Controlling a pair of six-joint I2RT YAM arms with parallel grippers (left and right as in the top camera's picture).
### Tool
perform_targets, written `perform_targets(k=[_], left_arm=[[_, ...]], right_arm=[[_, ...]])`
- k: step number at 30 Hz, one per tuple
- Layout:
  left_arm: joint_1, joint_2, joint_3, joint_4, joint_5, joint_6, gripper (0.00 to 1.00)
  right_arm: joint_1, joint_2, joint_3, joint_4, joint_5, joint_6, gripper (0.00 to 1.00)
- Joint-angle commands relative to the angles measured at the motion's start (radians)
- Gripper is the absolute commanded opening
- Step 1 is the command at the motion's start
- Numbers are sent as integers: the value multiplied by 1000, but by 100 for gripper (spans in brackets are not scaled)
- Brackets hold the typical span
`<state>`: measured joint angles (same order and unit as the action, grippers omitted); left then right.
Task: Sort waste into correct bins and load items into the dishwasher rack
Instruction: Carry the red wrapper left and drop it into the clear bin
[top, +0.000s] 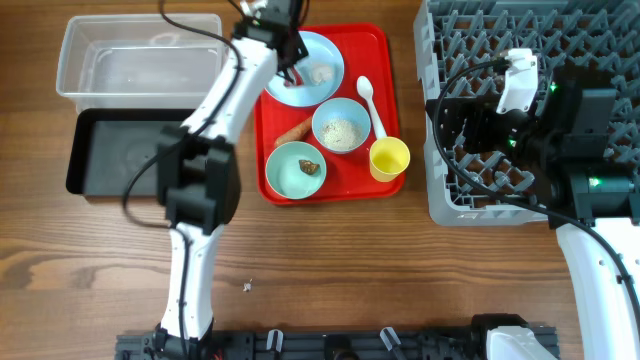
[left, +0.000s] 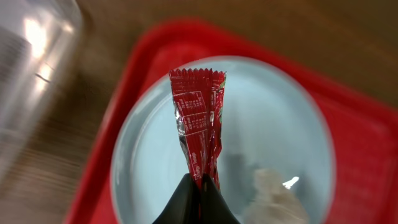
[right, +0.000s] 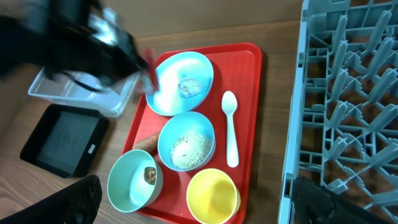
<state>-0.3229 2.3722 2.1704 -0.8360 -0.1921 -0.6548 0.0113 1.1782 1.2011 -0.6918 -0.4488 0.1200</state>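
Observation:
My left gripper (left: 200, 182) is shut on the lower end of the red-and-white wrapper (left: 198, 118), which stands up over the pale-blue plate (left: 280, 130). A pale lump of crumbs (left: 273, 198) lies on the plate. In the overhead view this gripper (top: 290, 68) is over the plate's (top: 318, 55) left side. On the red tray (top: 380, 50) sit a bowl of rice-like crumbs (top: 340, 127), a teal bowl (top: 290, 172) holding a brown lump (top: 311, 167), a carrot piece (top: 293, 131), a yellow cup (top: 389, 158) and a white spoon (top: 367, 95). My right gripper (right: 202, 205) is open wide and empty, above the dishwasher rack.
The clear tub (top: 140, 58) and the black tray (top: 125, 152) lie left of the red tray. The grey dishwasher rack (top: 560, 30) fills the right side, with my right arm lying over it. A small scrap (top: 247, 287) lies on the bare wood near the front.

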Motion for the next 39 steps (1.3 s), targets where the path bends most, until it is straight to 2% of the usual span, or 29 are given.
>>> perform_targets(k=[1, 8, 13, 14, 16, 17, 18, 19, 25, 28, 30, 33, 39], left_arm=[[77, -160, 10, -23, -69, 10, 4], [288, -163, 8, -129, -71, -188, 4], [397, -145, 7, -133, -70, -218, 4], [414, -138, 7, -130, -70, -218, 17], [428, -130, 7, -123, -71, -217, 65], [433, -126, 7, -119, -70, -217, 75], [434, -126, 7, -114, -68, -216, 91], [433, -126, 8, -107, -66, -212, 96], [373, -180, 10, -16, 140, 55, 97], [278, -192, 10, 46, 270, 274, 98], [214, -190, 10, 63, 269, 343, 100], [115, -167, 9, 96, 252, 401, 100], [-14, -54, 8, 143, 198, 402, 100]], right_arm=[[4, 3, 23, 0, -12, 13, 100], [4, 3, 23, -5, -12, 13, 100], [4, 3, 23, -2, -11, 10, 100], [4, 3, 23, -3, 5, 10, 100], [4, 3, 23, -5, 31, 10, 100], [4, 3, 23, -6, 37, 10, 100], [4, 3, 23, -5, 37, 10, 100], [4, 3, 23, -5, 37, 11, 100], [4, 3, 23, -5, 37, 10, 100], [4, 3, 23, -5, 37, 10, 100], [4, 3, 23, -8, 37, 11, 100], [4, 3, 23, -24, 42, 10, 100], [4, 3, 23, -45, 69, 11, 100]])
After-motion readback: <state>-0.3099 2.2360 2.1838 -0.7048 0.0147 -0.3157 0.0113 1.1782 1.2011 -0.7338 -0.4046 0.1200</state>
